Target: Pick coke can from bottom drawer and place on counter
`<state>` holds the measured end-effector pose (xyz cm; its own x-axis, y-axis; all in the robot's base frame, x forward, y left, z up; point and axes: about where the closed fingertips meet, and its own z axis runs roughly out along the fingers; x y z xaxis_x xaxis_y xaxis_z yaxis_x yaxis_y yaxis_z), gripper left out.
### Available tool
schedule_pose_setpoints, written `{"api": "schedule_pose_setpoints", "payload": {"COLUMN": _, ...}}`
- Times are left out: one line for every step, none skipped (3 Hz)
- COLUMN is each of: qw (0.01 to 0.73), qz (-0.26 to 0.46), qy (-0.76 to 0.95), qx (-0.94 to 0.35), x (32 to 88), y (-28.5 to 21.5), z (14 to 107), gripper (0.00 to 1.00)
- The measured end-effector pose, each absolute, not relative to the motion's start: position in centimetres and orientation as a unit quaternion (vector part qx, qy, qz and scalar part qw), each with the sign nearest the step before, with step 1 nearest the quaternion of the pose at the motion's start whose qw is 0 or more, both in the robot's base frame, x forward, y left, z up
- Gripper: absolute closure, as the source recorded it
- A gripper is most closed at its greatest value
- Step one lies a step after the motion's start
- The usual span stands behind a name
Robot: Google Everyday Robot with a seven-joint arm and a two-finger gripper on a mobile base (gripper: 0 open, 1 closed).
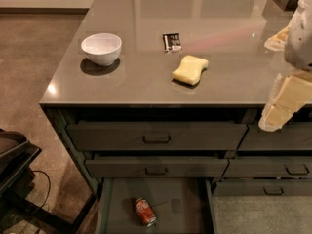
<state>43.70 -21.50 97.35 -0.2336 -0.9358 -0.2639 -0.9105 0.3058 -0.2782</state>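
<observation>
The gripper (275,113) hangs at the far right of the view, level with the counter (229,77) edge and just in front of it, with nothing seen in its grasp; it is fully open. The can (145,211) is well below it and well off to its left, lying on its side on the bare floor of the open drawer (187,199), clear of the walls. It is small and red with white lettering, and its silver top points down and to the right in the view. As a guess at the risks: a can on its side is likely to roll if touched off-centre, so a grip across the wrong axis could push it away or send it under the closed drawer fronts above. The reach down and leftward also passes close to the counter edge and those fronts, which the arm could clip. On the counter, up and to the left of the gripper, sit a sponge (189,69), a packet (171,41) and a bowl (101,48), which could crowd the later placing
</observation>
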Motion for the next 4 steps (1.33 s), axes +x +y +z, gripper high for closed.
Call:
{"api": "schedule_pose_setpoints", "payload": {"qw": 0.241, "qz": -0.003, "qy": 0.801, "qx": -0.548, "x": 42.7, "y": -20.2, "z": 95.3, "gripper": 0.00}}
{"api": "schedule_pose_setpoints", "payload": {"qw": 0.270, "qz": 0.068, "qy": 0.831, "qx": -0.482, "x": 40.9, "y": -16.7, "z": 90.0, "gripper": 0.00}}
{"api": "schedule_pose_setpoints", "payload": {"qw": 0.256, "qz": 0.119, "qy": 0.855, "qx": -0.435, "x": 40.8, "y": -13.2, "z": 81.7, "gripper": 0.00}}
{"api": "schedule_pose_setpoints", "payload": {"qw": 0.254, "qz": 0.116, "qy": 0.862, "qx": -0.423, "x": 40.4, "y": -13.1, "z": 78.7, "gripper": 0.00}}
